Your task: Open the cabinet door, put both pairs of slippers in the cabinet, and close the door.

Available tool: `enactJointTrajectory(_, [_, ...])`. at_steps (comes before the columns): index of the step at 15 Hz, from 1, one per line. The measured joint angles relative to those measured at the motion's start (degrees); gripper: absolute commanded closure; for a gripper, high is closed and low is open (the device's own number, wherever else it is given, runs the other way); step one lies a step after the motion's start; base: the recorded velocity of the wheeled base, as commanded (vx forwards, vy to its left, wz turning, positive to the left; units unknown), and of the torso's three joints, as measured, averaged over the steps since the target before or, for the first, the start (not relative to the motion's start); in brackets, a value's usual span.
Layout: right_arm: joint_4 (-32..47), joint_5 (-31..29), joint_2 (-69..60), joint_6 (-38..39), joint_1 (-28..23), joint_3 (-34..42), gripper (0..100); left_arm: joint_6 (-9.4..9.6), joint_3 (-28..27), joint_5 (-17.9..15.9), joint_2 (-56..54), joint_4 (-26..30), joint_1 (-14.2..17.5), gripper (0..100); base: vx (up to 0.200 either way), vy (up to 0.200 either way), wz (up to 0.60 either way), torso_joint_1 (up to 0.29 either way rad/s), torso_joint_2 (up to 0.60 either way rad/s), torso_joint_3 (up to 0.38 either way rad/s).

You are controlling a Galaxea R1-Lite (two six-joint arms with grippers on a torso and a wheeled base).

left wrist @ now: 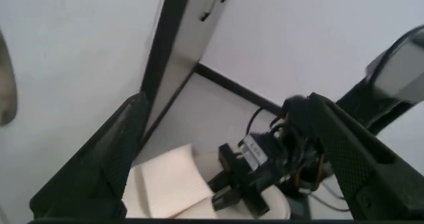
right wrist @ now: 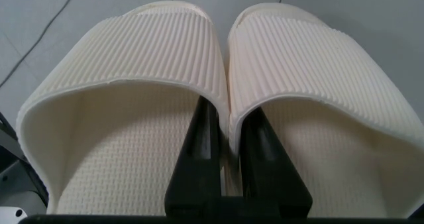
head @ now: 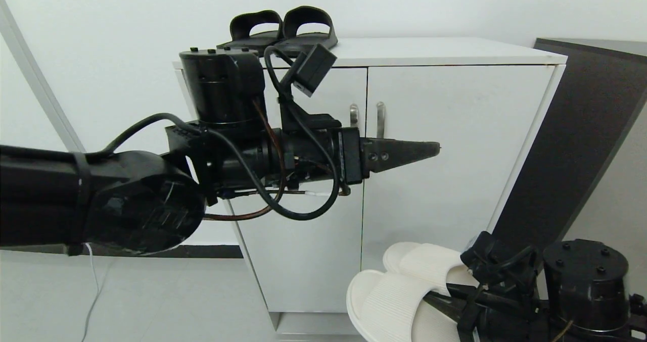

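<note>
The white cabinet (head: 455,145) stands with both doors shut, and its two metal handles (head: 380,118) meet at the centre seam. A pair of black slippers (head: 283,26) rests on its top, toward the left. My left gripper (head: 432,150) hovers in front of the right door, just right of and below the handles. The left wrist view shows this gripper (left wrist: 225,99) open with nothing between its fingers. Low in front of the cabinet, my right gripper (right wrist: 228,151) is shut on the touching inner walls of the pair of white slippers (head: 399,291) (right wrist: 132,85), holding them off the floor.
A dark grey panel (head: 581,130) leans against the cabinet's right side. A white wall lies behind, with a slanted grey strip (head: 35,79) at the left. A thin cable (head: 93,291) trails on the floor at the left.
</note>
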Motion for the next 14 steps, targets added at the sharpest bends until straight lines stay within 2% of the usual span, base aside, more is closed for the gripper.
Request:
enactJointTrajectory(2, [-0.13,0.02,0.48,0.05,-0.02,0.07,100,-2.17,-3.8,-1.23,2.93,0.02,1.58,0,0.0,0.0,0.0,0.0,0.0,0.0])
enactJointTrajectory(6, [-2.38,-0.4,1.94,0.16,-0.09,0.13,100,-2.3,-5.1,4.33,5.1,0.4,2.16,0,0.0,0.0,0.0,0.0,0.0,0.0])
enactJointTrajectory(8, [-2.56,-0.41,2.24,0.13,-0.13,0.35,100,-1.71,-5.58,7.23,5.33,2.27,2.1,0,0.0,0.0,0.0,0.0,0.0,0.0])
enactJointTrajectory(10, [-2.6,-0.46,2.45,0.09,-0.17,0.55,100,-0.17,-6.22,9.44,5.49,2.9,2.11,0,0.0,0.0,0.0,0.0,0.0,0.0])
enactJointTrajectory(14, [-2.57,-0.49,2.71,0.02,-0.17,0.6,100,0.22,-7.5,10.44,5.68,5.1,2.24,0,0.0,0.0,0.0,0.0,0.0,0.0])
